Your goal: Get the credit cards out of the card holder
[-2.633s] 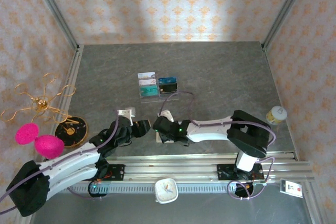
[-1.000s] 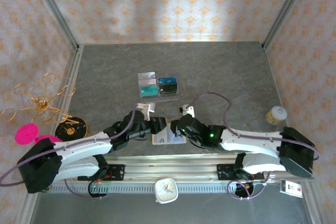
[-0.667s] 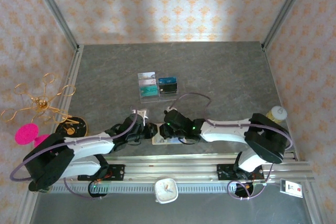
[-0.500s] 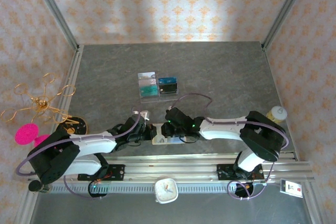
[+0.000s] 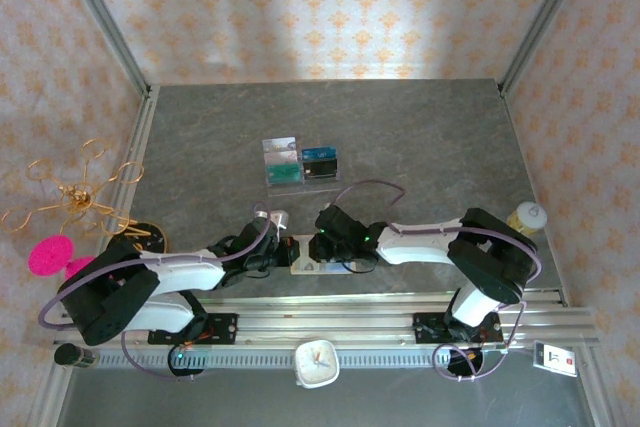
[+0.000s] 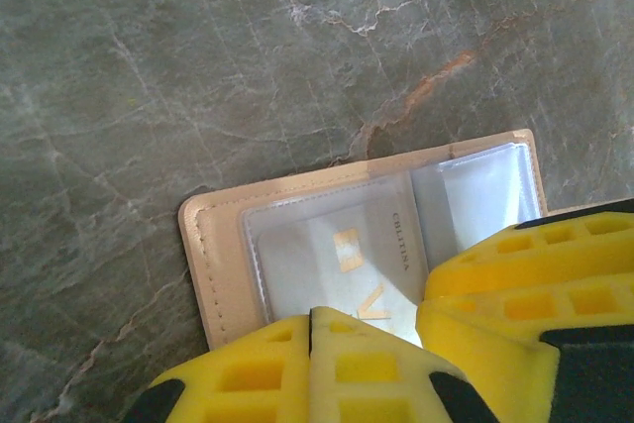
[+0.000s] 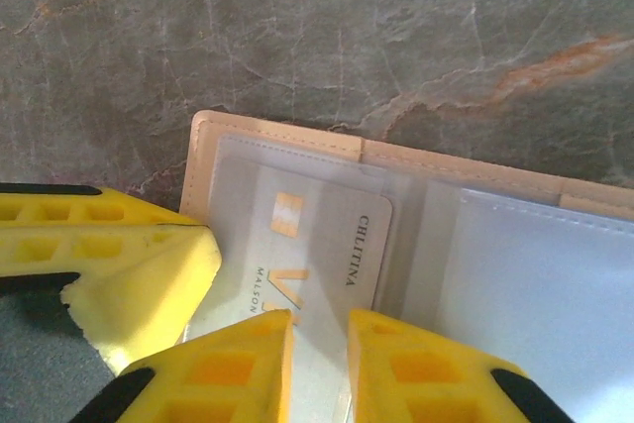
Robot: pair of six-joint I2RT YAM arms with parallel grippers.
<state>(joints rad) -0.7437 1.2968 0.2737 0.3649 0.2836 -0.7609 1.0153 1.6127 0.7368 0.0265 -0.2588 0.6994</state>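
From above, the card holder (image 5: pixel 310 263) lay open on the worktop (image 5: pixel 420 137), my left claw (image 5: pixel 284 250) and right claw (image 5: pixel 326 247) meeting over it. At my left wrist, the left claw (image 6: pixel 312 369) was closed and empty, pressing the card holder's (image 6: pixel 213 255) edge, I judged to pin it. At my right wrist, the right claw (image 7: pixel 319 344) stood slightly parted over a card (image 7: pixel 317 235) in its clear sleeve (image 7: pixel 396 195), gripping nothing, placed, I judged, to slide it out.
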